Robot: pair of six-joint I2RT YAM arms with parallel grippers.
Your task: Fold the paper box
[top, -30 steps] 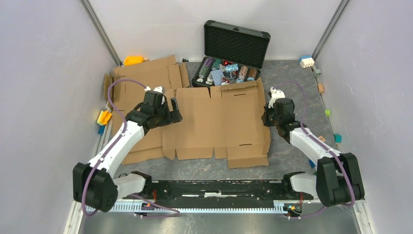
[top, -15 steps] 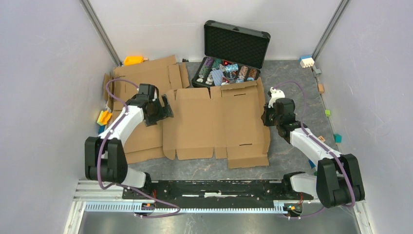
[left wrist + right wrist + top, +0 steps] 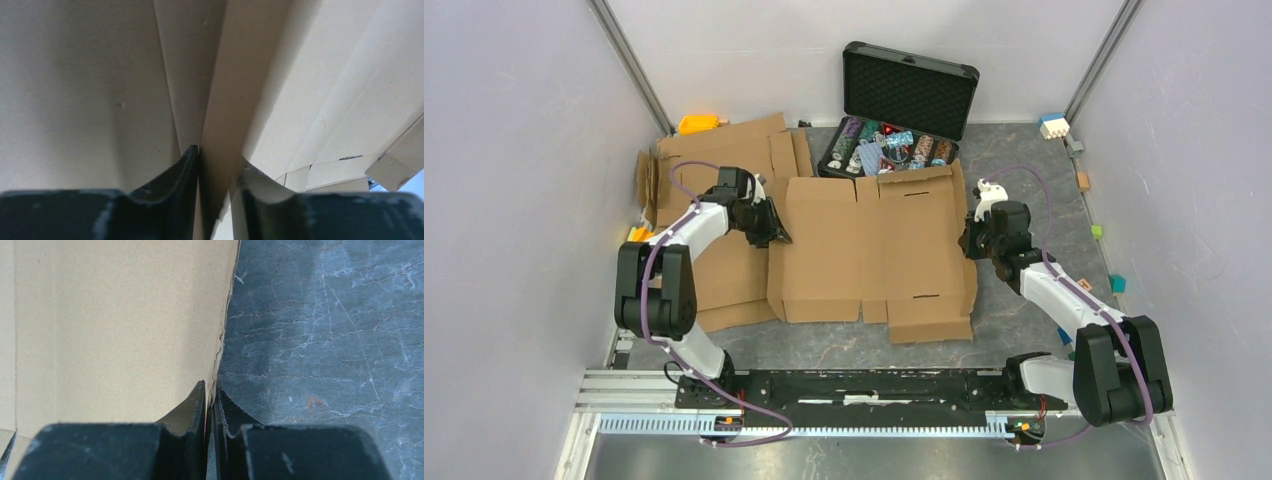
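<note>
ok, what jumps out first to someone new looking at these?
The paper box, a flat brown cardboard sheet mid-table, is worked from both sides: the right arm has its jaws pinched on the right edge, and the left arm has a raised flap between its jaws. Behind it, an open black case of colourful chips stands out.

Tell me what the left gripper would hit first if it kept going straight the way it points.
The paper box: its raised left flap stands between the fingers of the left gripper, so it would likely push deeper onto that cardboard. Beyond the flap, I cannot tell.
</note>
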